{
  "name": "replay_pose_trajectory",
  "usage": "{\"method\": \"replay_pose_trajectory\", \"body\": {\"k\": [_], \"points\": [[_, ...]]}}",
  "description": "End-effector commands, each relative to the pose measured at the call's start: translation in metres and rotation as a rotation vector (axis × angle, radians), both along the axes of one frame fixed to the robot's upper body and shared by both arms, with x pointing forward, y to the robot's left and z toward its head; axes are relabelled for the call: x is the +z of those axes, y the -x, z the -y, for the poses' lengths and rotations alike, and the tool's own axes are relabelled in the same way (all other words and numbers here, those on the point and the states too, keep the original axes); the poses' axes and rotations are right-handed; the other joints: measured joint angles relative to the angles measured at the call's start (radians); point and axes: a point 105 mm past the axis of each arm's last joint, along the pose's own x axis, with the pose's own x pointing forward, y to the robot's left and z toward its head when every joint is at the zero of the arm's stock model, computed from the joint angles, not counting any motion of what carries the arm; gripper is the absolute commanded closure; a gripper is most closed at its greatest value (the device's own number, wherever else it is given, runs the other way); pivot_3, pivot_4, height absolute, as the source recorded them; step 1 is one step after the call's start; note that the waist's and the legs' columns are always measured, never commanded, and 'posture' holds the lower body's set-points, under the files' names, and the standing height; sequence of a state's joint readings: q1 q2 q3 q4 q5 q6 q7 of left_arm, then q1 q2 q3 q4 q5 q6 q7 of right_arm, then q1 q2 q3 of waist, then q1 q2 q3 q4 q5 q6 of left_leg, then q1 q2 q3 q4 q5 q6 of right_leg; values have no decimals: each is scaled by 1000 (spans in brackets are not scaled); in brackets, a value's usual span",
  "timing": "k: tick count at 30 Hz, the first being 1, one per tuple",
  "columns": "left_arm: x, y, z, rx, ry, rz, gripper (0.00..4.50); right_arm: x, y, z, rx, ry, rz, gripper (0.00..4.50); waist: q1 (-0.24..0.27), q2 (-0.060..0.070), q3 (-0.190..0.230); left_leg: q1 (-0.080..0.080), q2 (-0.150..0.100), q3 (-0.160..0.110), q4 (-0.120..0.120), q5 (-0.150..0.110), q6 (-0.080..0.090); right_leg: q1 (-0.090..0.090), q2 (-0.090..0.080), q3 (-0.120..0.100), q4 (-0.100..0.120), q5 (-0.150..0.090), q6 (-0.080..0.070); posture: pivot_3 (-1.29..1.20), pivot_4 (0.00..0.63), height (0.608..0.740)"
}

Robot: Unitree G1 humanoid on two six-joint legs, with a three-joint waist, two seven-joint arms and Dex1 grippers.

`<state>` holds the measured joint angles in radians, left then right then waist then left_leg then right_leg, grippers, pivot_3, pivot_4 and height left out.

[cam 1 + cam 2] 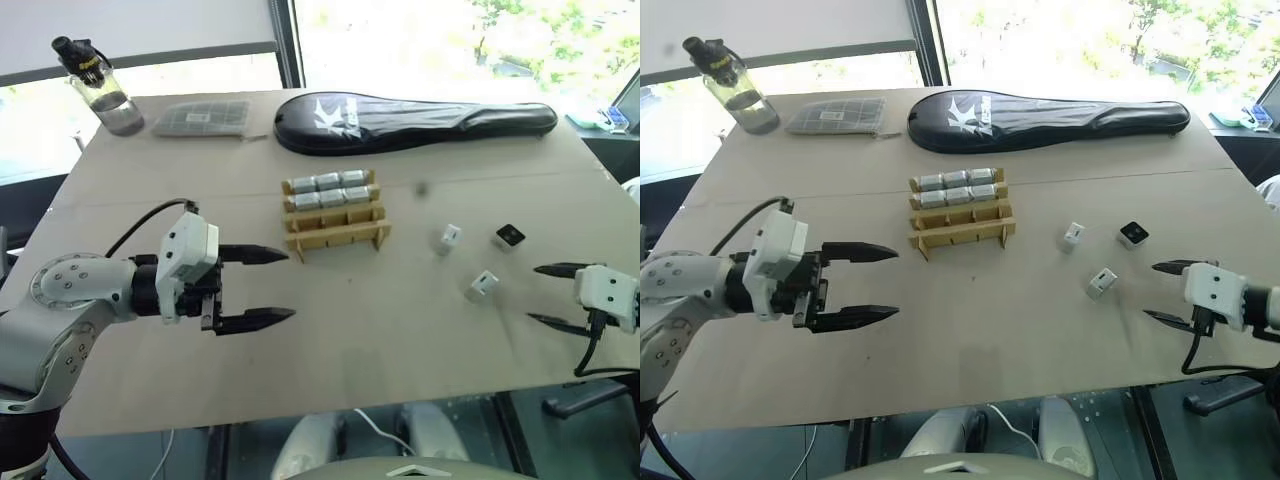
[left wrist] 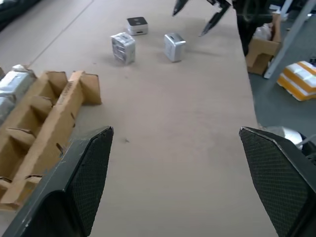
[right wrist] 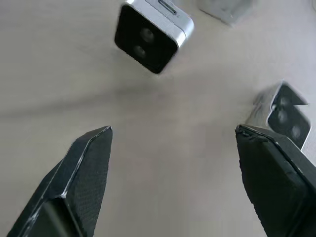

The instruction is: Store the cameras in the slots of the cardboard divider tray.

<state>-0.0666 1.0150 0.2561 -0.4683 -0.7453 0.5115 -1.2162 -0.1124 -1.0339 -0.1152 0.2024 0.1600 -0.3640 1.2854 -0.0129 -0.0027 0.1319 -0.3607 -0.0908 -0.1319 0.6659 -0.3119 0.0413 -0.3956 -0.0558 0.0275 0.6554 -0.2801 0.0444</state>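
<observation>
The tan-brown slotted cardboard divider tray (image 1: 335, 213) sits near the middle of the brown paper-covered table (image 1: 380, 320). Its far two rows hold six small silver-grey boxy cameras (image 1: 327, 190), three per row; the near row of three compartments is unfilled. Three more cameras lie loose on the table to the right of the tray, well apart from it: one silver-grey block (image 1: 449, 238) nearest the tray, one with its black face turned up (image 1: 510, 236) farther right, and one silver-grey block (image 1: 482, 286) nearer the table's front edge. The left gripper (image 1: 263, 288) hovers above the table in front of and left of the tray, pointing right, its two black fingers spread wide and holding nothing. The right gripper (image 1: 552, 294) hovers at the right edge of the table, pointing left toward the loose cameras, jaws likewise apart and empty; in the right wrist view the black-faced camera (image 3: 150, 33) lies ahead between the fingers, and another camera (image 3: 284, 114) sits just beside one fingertip. Along the far side of the table: a long black racket case (image 1: 410, 120), a grey flat gridded pack (image 1: 203, 118) and a clear water bottle with a black cap (image 1: 100, 88).
</observation>
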Motion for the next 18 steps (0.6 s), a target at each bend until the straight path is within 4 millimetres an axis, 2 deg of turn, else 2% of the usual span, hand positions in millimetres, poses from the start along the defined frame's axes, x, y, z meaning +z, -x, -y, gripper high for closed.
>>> {"method": "replay_pose_trajectory", "body": {"k": [1, 10, 13, 18], "points": [[6, 5, 1, -62, -12, 34, 248, 2, -2, -6, 118, 85, -35, 550, 3, -1, 1, 0, 0, 0, 0, 0, 0, 0, 0, 0, 0, 0, 0, 0, 150, 740], [2, 10, -4, -135, -45, 27, 248, 18, -26, -28, 360, 218, -50, 550, 2, 0, 5, -1, 0, -1, 1, 0, 0, 0, -1, -2, -1, 0, 0, 0, 150, 740], [2, 9, -3, -127, -37, 41, 248, 23, -27, -39, 435, 261, -51, 550, 2, 0, 6, -2, 0, -1, 1, 0, 0, 0, -1, -2, -1, 0, 0, 0, 150, 740], [-1, 9, -1, -114, -30, 45, 248, 19, -23, -53, 547, 339, -53, 550, 2, 1, 6, -2, 0, -2, 1, 0, 0, -1, 0, -2, -1, 0, 0, 0, 150, 740]]}}
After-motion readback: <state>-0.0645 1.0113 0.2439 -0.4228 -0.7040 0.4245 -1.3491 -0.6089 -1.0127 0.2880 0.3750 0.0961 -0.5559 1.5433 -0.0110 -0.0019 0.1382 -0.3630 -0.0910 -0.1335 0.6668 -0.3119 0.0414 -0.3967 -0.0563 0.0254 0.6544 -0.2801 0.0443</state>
